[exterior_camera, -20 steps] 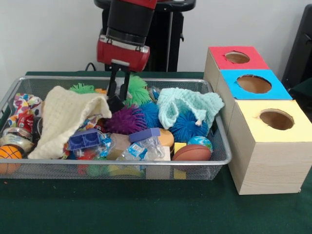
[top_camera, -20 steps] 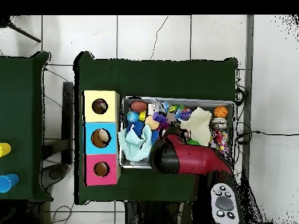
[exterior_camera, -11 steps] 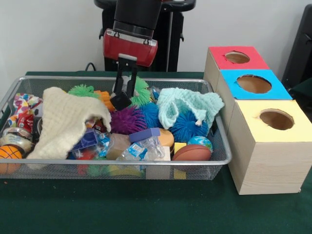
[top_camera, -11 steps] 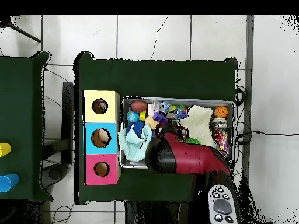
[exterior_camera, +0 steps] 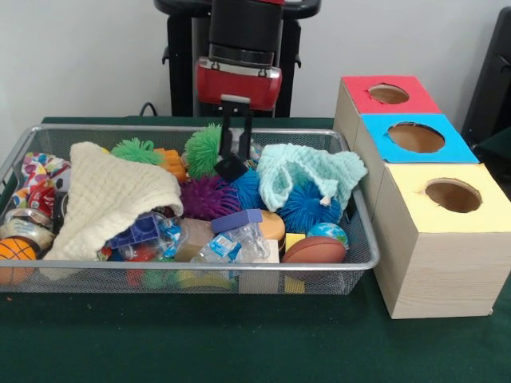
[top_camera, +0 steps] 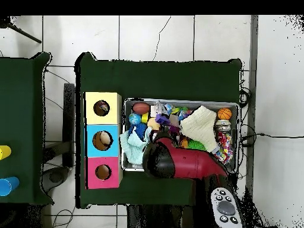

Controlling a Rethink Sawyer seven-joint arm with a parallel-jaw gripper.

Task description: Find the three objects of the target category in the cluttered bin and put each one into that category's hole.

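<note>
Gripper (exterior_camera: pixel 236 155): fingers close together, nothing visibly pinched; hangs over the bin's (exterior_camera: pixel 351 263) back middle.
Candidates: spiky balls, purple (exterior_camera: pixel 209 197), blue (exterior_camera: pixel 308 206) and green (exterior_camera: pixel 203 148), just beside the gripper.
Cloths: cream (exterior_camera: pixel 104 198) and mint (exterior_camera: pixel 307 171) drape the clutter, likely hiding items.
Holes: red (exterior_camera: pixel 388 94), blue (exterior_camera: pixel 416 137), yellow (exterior_camera: pixel 453 195) boxes beside the bin; target category unclear.

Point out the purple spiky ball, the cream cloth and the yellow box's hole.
purple spiky ball (exterior_camera: pixel 209 196), front view, middle of its spikes.
cream cloth (exterior_camera: pixel 108 195), front view, centre of the draped top.
yellow box's hole (exterior_camera: pixel 453 195), front view, inside the opening.
</note>
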